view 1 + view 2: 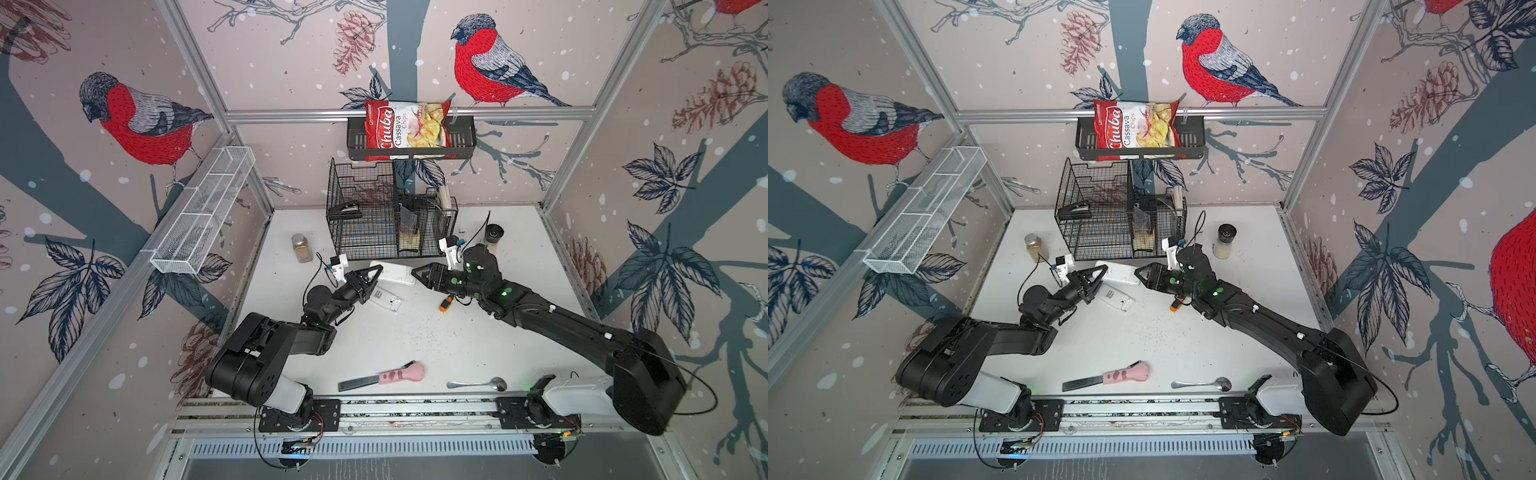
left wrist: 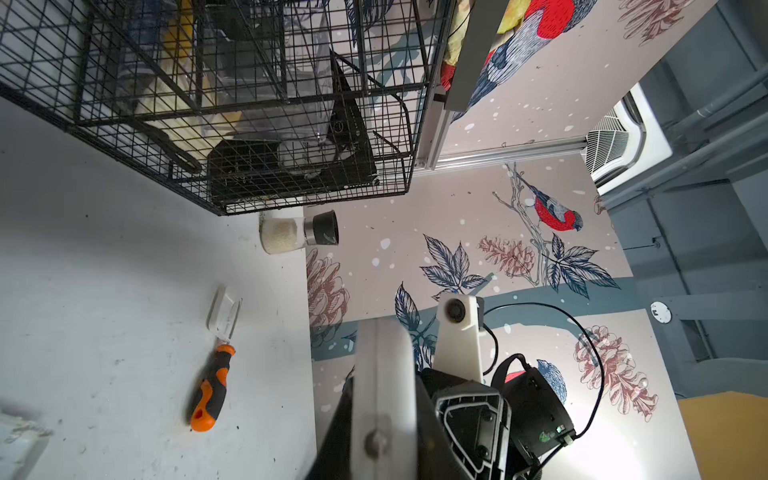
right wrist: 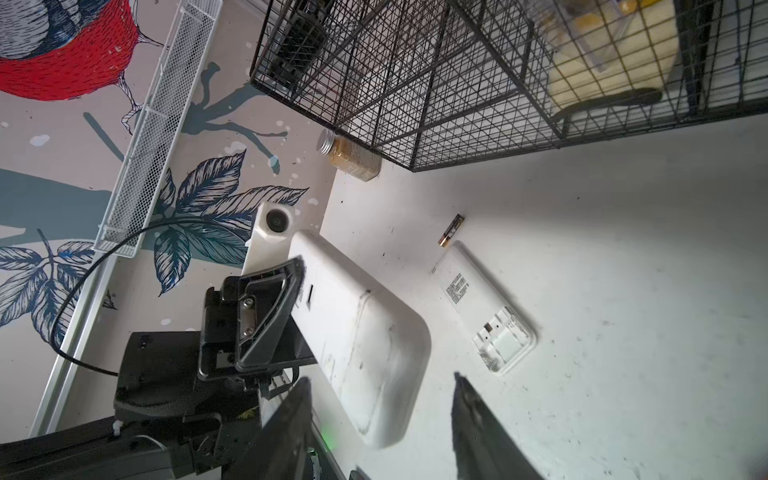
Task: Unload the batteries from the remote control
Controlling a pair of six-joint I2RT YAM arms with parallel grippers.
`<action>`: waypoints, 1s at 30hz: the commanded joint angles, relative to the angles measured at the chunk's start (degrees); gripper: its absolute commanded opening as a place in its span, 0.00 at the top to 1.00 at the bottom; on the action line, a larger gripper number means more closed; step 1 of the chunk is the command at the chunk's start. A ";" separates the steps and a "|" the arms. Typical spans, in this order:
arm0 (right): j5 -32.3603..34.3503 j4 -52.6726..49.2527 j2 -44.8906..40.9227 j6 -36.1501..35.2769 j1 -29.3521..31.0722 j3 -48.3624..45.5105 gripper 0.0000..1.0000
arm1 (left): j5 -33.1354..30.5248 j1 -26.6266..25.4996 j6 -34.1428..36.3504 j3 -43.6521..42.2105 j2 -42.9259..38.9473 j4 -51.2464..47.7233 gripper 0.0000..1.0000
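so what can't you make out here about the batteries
- held remote, inside: its shell hides any cells in every view.
- loose battery: seen only in the right wrist view; the left gripper seems to cover that spot in both top views.
- lying remote, label: too small to read.
- screwdriver, tip: behind a pale piece, left wrist view.

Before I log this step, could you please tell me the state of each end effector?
Left end effector: closed on the larger white remote.
Right end effector: open, holding nothing.

Black arms (image 1: 561, 328) with triangular jaws, white camera mounts (image 1: 449, 248), green lights (image 1: 504, 293).
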 commanded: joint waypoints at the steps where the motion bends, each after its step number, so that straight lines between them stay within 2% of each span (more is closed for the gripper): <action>1: -0.11 -1.65 0.58 0.85 0.33 0.88 0.46 | -0.25 -0.27 -2.50 -0.29 2.25 9.87 1.00; 11: 2.32 -5.40 3.85 0.51 1.89 3.34 0.53 | -0.76 -0.66 -4.41 -1.09 7.87 16.35 1.00; 22: 7.49 -9.67 4.09 -0.18 2.51 4.42 0.54 | -0.30 -0.76 -3.84 -1.12 7.24 16.15 1.00; 30: 5.87 -8.02 5.24 -0.18 2.35 4.86 0.54 | -0.10 -1.02 -3.70 -0.76 7.16 15.64 1.00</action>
